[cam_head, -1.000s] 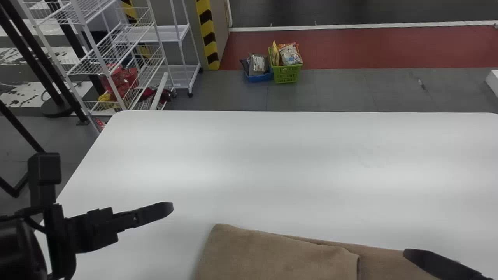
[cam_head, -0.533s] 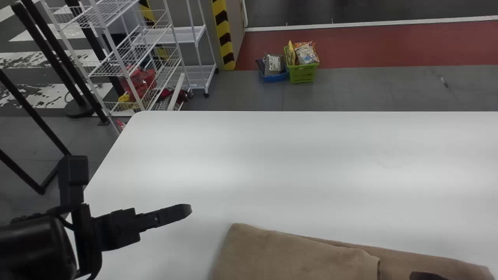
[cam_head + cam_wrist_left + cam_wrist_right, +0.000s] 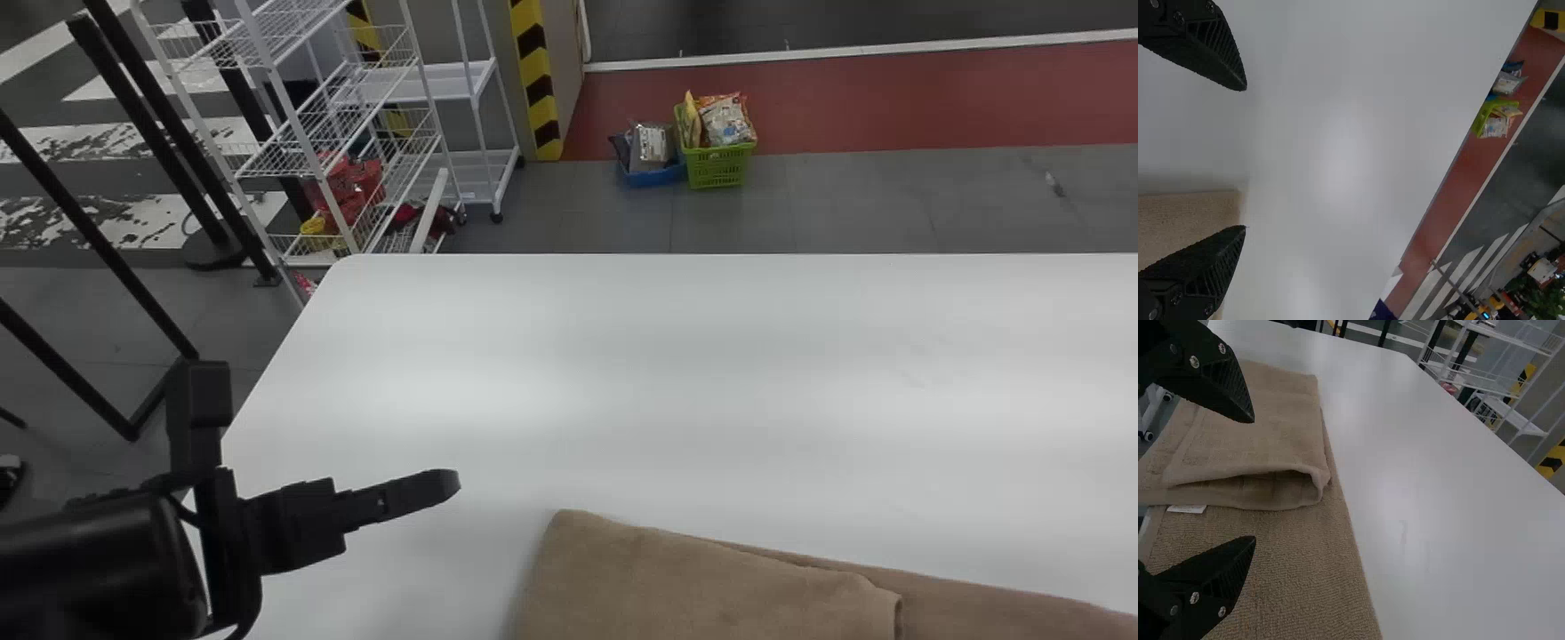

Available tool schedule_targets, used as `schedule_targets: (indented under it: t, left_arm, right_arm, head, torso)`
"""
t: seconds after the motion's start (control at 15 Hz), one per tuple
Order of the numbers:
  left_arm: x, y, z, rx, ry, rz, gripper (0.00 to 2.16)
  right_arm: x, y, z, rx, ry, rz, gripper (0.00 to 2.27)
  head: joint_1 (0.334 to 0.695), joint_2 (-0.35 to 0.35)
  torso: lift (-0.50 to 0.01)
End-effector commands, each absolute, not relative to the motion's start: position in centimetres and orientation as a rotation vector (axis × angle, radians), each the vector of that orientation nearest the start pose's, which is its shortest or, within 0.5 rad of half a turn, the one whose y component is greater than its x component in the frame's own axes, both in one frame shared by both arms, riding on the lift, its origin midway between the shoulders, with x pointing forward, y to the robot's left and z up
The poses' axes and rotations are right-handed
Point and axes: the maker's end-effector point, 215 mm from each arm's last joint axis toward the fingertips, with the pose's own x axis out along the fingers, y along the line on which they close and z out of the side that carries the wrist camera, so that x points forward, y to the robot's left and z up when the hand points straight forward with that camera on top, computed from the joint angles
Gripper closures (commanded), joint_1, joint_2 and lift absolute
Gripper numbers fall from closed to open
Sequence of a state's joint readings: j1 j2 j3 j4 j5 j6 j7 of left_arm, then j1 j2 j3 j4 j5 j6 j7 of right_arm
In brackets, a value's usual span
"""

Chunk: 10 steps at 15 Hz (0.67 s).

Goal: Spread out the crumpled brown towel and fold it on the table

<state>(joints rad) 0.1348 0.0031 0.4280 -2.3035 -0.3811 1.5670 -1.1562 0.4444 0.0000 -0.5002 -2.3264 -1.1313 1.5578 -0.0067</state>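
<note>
The left gripper [image 3: 444,484] hangs over the table's left part in the head view, beside the brown towel [image 3: 702,582] at the bottom edge. In the left wrist view my left gripper [image 3: 1245,159] stands open with nothing between its fingers, and a corner of the towel [image 3: 1185,217] lies beneath. In the right wrist view the right gripper [image 3: 1255,479] is open above the towel [image 3: 1311,567], touching none of it that I can make out. One part of the towel is folded over on top, its rounded fold edge slightly raised; a small white label pokes out below.
The white table [image 3: 676,356] stretches beyond the towel to its far edge. Past it on the floor stand a green basket [image 3: 718,166] and a blue basket [image 3: 653,176] with packages. White wire shelves [image 3: 329,133] and black poles are at the far left.
The head view has swung left, so table, towel and left gripper sit farther right in it. The right gripper's fingertip has dropped out of the head view's lower right.
</note>
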Motion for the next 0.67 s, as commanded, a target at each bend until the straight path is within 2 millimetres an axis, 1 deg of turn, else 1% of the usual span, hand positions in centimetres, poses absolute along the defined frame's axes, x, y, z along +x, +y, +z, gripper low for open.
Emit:
schedule_targets:
  t: [0.0, 0.07, 0.27, 0.6]
  left_arm:
    - [37.4, 29.5, -39.3, -0.511, 0.827, -0.289, 0.07]
    - [37.3, 29.6, -39.3, -0.514, 0.826, -0.287, 0.07]
    - [37.2, 29.7, -39.4, -0.519, 0.828, -0.286, 0.07]
    - [36.7, 29.9, -39.6, -0.526, 0.833, -0.283, 0.07]
  right_arm:
    - [27.8, -14.3, -41.9, 0.751, 1.011, 0.465, 0.22]
    - [27.7, -14.2, -42.0, 0.75, 1.016, 0.465, 0.22]
    - [27.6, -14.2, -42.4, 0.745, 1.027, 0.455, 0.29]
    - [27.1, -12.9, -42.9, 0.739, 1.055, 0.471, 0.29]
  head:
    - [0.695, 0.236]
    - [0.695, 0.253]
    - [0.695, 0.268]
    - [0.695, 0.283]
  torso:
    - [-0.127]
    - [-0.127]
    - [-0.127]
    - [-0.127]
